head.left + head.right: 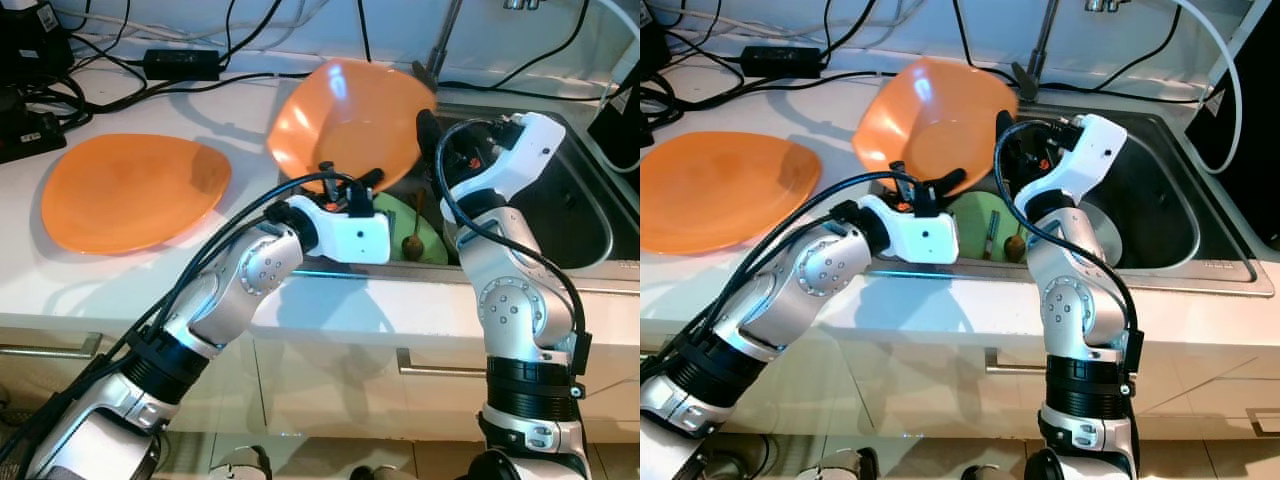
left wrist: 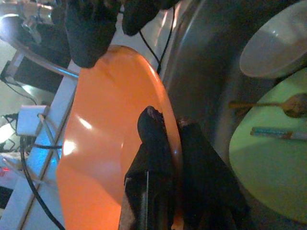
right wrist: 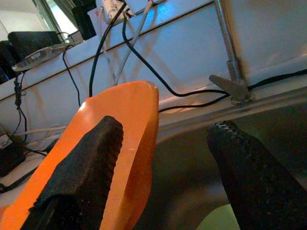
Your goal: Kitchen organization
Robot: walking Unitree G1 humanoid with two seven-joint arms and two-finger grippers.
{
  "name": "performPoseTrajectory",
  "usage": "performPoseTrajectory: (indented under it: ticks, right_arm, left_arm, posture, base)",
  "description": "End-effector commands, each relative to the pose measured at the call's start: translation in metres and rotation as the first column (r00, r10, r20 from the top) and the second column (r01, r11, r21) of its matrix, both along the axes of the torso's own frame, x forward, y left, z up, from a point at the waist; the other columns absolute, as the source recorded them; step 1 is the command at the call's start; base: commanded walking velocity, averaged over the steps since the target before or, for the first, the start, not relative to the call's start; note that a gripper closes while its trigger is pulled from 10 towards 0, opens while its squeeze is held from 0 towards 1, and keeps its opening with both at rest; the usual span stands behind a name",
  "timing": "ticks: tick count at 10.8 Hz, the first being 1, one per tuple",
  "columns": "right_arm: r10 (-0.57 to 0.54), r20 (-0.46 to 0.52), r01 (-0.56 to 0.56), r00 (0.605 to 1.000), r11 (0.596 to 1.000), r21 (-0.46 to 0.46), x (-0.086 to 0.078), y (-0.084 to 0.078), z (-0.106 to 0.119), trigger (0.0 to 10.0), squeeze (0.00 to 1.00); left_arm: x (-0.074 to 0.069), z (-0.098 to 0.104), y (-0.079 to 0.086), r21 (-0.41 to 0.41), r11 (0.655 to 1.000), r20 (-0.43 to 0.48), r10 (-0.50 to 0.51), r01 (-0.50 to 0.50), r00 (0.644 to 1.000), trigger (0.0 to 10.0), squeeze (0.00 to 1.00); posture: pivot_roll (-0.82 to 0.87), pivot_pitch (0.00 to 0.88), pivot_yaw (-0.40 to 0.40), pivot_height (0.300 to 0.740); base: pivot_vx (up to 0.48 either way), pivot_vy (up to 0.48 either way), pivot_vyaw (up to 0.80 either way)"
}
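Note:
An orange plate (image 1: 345,115) stands tilted on edge over the left rim of the sink (image 1: 575,215). My left gripper (image 2: 167,125) is shut on its lower rim, one finger on each face. My right gripper (image 3: 160,148) is open at the plate's right rim, near the faucet. One of its fingers (image 3: 84,172) lies against the plate's face and the other is out over the basin. A second orange plate (image 1: 130,190) lies flat on the white counter to the left.
In the sink lie a green plate (image 2: 268,163) with a spoon (image 2: 276,104) on it and a white bowl (image 2: 273,48). The faucet (image 3: 230,62) rises behind the basin. Black cables and a power adapter (image 1: 182,63) run along the counter's back.

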State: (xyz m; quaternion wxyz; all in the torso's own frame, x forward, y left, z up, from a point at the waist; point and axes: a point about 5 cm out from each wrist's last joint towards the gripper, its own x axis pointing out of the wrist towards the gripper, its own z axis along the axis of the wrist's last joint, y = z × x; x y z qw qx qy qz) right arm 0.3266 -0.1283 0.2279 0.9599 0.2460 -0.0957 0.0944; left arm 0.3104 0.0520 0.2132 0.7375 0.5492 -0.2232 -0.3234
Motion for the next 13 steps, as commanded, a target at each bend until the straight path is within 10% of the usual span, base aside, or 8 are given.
performPoseTrajectory:
  ticks: [1, 4, 6, 7, 12, 13]
  right_arm:
    - [0.009, -0.001, -0.009, 1.0, 1.0, 0.014, 0.0, 0.001, 0.003, 10.0, 0.0]
    - [0.019, -0.002, -0.019, 1.0, 1.0, 0.019, 0.001, 0.002, 0.003, 10.0, 0.0]
    - [0.021, -0.003, -0.021, 1.0, 0.999, 0.031, 0.001, 0.002, 0.003, 0.8, 0.0]
    - [0.022, -0.002, -0.022, 1.0, 0.999, 0.032, 0.001, 0.002, 0.003, 0.0, 0.0]
    - [0.019, -0.004, -0.019, 1.0, 0.999, 0.04, 0.001, 0.0, 0.005, 1.2, 0.0]
    - [0.016, -0.011, -0.016, 1.0, 0.999, 0.041, 0.001, 0.0, 0.004, 8.8, 0.0]
  left_arm:
    - [-0.006, 0.012, -0.006, -0.036, 0.998, 0.066, -0.041, 0.043, 0.997, 10.0, 0.0]
    - [-0.008, 0.019, -0.008, -0.074, 0.995, 0.096, -0.063, 0.07, 0.993, 10.0, 0.0]
    - [-0.01, 0.019, -0.007, -0.079, 0.992, 0.106, -0.086, 0.094, 0.991, 10.0, 0.0]
    - [-0.01, 0.018, -0.006, -0.075, 0.993, 0.104, -0.088, 0.096, 0.991, 10.0, 0.0]
    - [-0.009, 0.01, 0.001, -0.033, 0.995, 0.094, -0.089, 0.093, 0.992, 10.0, 0.0]
    - [-0.009, 0.009, 0.001, -0.026, 0.995, 0.097, -0.092, 0.095, 0.991, 10.0, 0.0]
  posture:
    - [0.08, 0.071, -0.07, 0.74]
    - [0.08, 0.075, -0.073, 0.74]
    - [0.08, 0.077, -0.073, 0.74]
    - [0.08, 0.081, -0.074, 0.74]
    - [0.08, 0.089, -0.074, 0.74]
    - [0.08, 0.089, -0.074, 0.74]
  base:
    - [0.0, 0.0, 0.0]
    - [0.0, 0.0, 0.0]
    - [0.0, 0.0, 0.0]
    - [0.0, 0.0, 0.0]
    - [0.0, 0.0, 0.0]
    - [0.0, 0.0, 0.0]
